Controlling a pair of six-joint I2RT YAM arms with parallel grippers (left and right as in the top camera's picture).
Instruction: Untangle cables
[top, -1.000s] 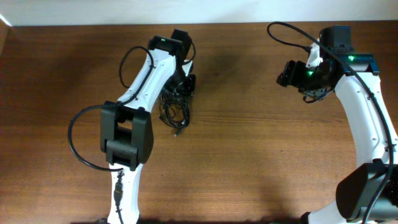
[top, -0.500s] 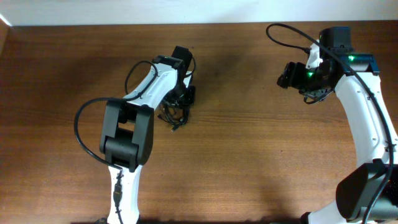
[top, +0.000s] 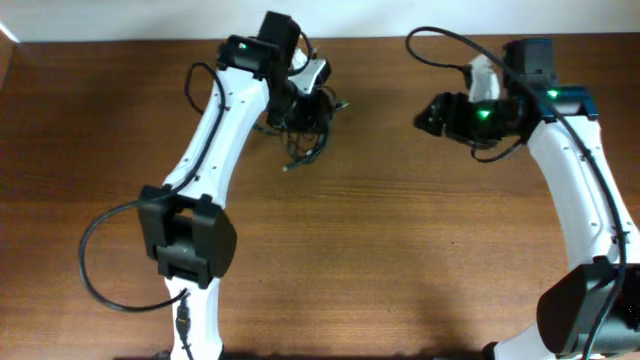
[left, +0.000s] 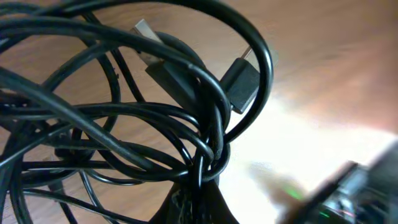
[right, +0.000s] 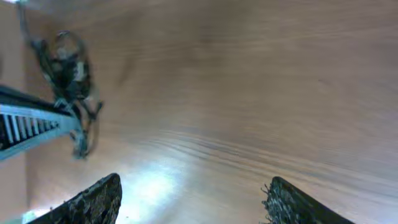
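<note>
The cables (left: 186, 124) were one knotted bunch, none freed yet. The left gripper (left: 198, 198) pinched them; the right gripper (right: 193, 199) stood open, well apart.

Left arm (top: 215, 125): white link shells, black joint housings (top: 190, 240), green LED (top: 240, 45) at the wrist end. A thick black cable (top: 86, 255) loops off the lower joint, and a thinner loop (top: 189, 88) runs along the upper link. Right arm (top: 585, 190): same white/black build, black base joint (top: 570, 315), two green LEDs (top: 487, 112), black cable arc (top: 440, 33) above the wrist. Right claw (right: 193, 186): two dark fingers (right: 99, 199), rough and ragged at the tips.
</note>
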